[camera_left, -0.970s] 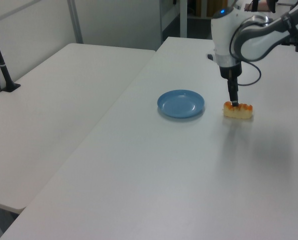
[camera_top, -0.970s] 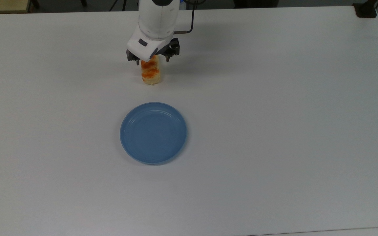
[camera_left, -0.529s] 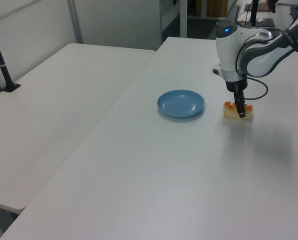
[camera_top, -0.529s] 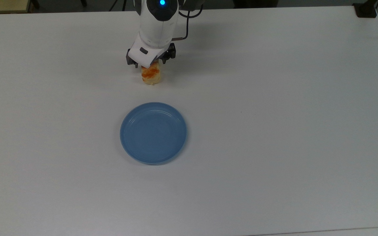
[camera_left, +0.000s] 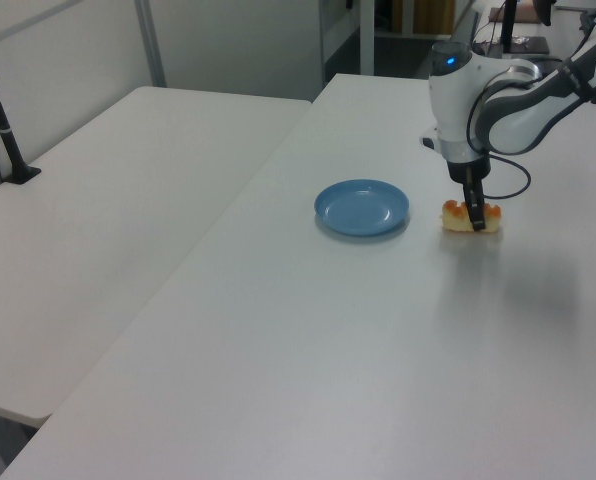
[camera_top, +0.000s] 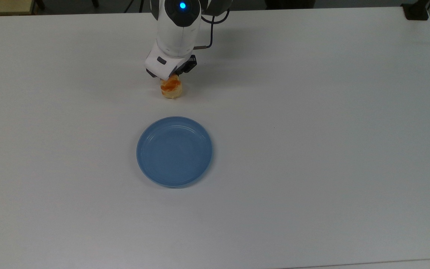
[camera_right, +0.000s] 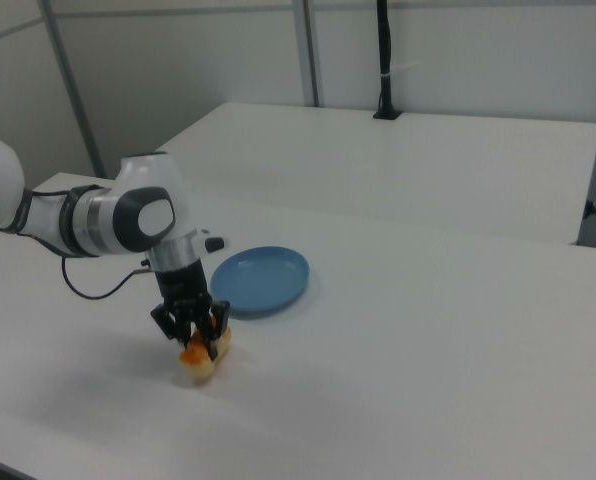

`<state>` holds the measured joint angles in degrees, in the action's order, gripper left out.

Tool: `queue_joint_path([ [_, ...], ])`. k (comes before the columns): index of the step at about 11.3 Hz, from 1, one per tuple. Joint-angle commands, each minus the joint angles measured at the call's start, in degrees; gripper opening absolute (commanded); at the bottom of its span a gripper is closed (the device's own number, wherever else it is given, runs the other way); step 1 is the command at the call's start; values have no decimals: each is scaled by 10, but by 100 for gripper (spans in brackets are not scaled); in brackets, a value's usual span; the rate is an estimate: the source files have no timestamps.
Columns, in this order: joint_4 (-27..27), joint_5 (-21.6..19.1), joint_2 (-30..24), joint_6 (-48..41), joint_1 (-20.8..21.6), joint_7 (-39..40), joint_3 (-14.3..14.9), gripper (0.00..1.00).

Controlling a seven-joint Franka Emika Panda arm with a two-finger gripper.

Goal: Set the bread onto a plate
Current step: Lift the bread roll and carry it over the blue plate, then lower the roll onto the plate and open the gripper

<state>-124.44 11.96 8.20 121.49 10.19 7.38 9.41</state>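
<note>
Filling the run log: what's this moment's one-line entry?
phase: grasping | gripper: astride bread, closure unclear | bread: on table | plate: empty

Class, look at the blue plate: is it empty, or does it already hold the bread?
Empty. The plate shows only bare blue surface, while the bread sits apart on the table under the gripper.

Setting: a robotics lab. Evidence: large bare white tables [camera_left: 128, 200], grey partition walls [camera_right: 178, 70], and a black clamped pole [camera_right: 383, 60].
</note>
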Motion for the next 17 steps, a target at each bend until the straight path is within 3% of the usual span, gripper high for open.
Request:
queue_joint_path([
  [1,70,-4,-11,-27,1,11,3,31],
  [4,148,-70,6,-24,1,33,3,32],
  [8,305,-106,140,21,1,22,5,35],
  [12,337,-99,225,80,7,-24,6,42],
  [13,337,-99,227,83,7,-25,6,49],
  [14,337,-99,227,83,7,-26,6,68],
  [15,336,-99,226,83,6,-24,6,93],
  [16,336,-99,226,82,6,-24,6,100],
  [17,336,-100,221,79,6,-26,6,100],
])
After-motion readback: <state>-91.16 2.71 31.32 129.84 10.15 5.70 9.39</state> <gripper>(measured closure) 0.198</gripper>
